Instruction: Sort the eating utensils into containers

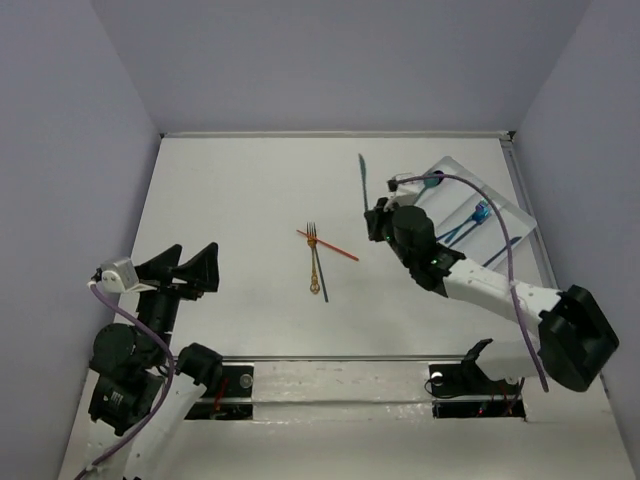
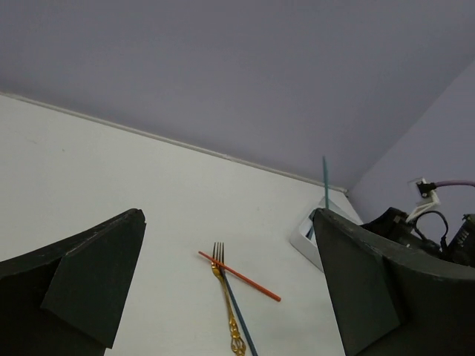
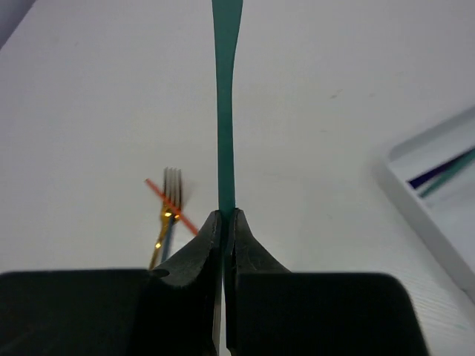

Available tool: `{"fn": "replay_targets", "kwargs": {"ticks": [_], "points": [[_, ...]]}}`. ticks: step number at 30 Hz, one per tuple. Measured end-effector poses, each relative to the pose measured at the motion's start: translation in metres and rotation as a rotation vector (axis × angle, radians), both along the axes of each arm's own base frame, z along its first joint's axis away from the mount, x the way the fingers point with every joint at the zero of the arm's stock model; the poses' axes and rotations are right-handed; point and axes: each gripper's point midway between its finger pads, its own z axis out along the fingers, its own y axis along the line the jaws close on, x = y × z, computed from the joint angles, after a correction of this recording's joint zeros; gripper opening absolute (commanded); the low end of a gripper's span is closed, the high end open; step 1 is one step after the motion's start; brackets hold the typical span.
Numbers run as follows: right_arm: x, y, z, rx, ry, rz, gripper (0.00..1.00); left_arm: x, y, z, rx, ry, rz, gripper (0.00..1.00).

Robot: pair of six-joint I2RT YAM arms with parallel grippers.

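R gripper (image 3: pixel 225 219): jaws pressed together, clamped on the thin handle of a teal utensil (image 3: pixel 225 111); the utensil's broad end points away from the wrist cam; prob. a knife, blade shape not clear enough to be sure; in the L wrist view it stands about upright, off the table, near the tray's left end.

L gripper (image 1: pixel 188 268): fingers apart, nothing between them; sits at the near left of the table (image 1: pixel 230 190), well apart from all utensils.

White divided tray (image 1: pixel 495 195): far right of the table, set at an angle; holds a few utensils lying lengthwise: a blue one (image 1: pixel 478 212), a teal one (image 1: pixel 455 235) and a dark blue one (image 3: pixel 434 174); which compartment each is in, cannot tell.

Table centre, three utensils in a loose pile: gold fork (image 1: pixel 314 262), tines toward the far side; orange-red utensil (image 1: pixel 328 245) lying crosswise just below the tines; dark blue utensil (image 1: pixel 322 285) running alongside the fork handle, touching it; which lies on top is not clear.
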Motion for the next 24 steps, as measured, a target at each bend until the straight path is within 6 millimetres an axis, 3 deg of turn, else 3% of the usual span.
{"fn": "replay_targets", "kwargs": {"ticks": [2,3,5,10,14,17,24], "points": [[0.007,-0.04,0.01,0.044,-0.014,-0.126,0.0,-0.003,-0.003,0.001,0.0,-0.009,-0.022,0.99],[0.007,-0.072,0.015,0.079,-0.016,-0.231,0.0,-0.004,-0.004,0.002,-0.001,-0.012,-0.029,0.99],[0.007,-0.116,0.028,0.139,-0.036,-0.369,0.0,-0.008,-0.005,0.005,-0.007,-0.029,-0.046,0.99],[0.0,-0.218,0.035,0.241,-0.048,-0.677,0.0,-0.016,-0.004,0.011,-0.023,-0.064,-0.062,0.99],[-0.009,-0.271,0.024,0.241,-0.032,-0.844,0.0,-0.017,-0.005,0.011,-0.024,-0.066,-0.073,0.99],[-0.013,-0.302,0.004,0.209,0.029,-0.941,0.0,-0.017,-0.006,0.011,-0.025,-0.066,-0.081,0.99],[-0.026,-0.358,-0.065,0.14,0.219,-1.096,0.0,-0.018,-0.007,0.011,-0.026,-0.065,-0.089,0.99]]}}
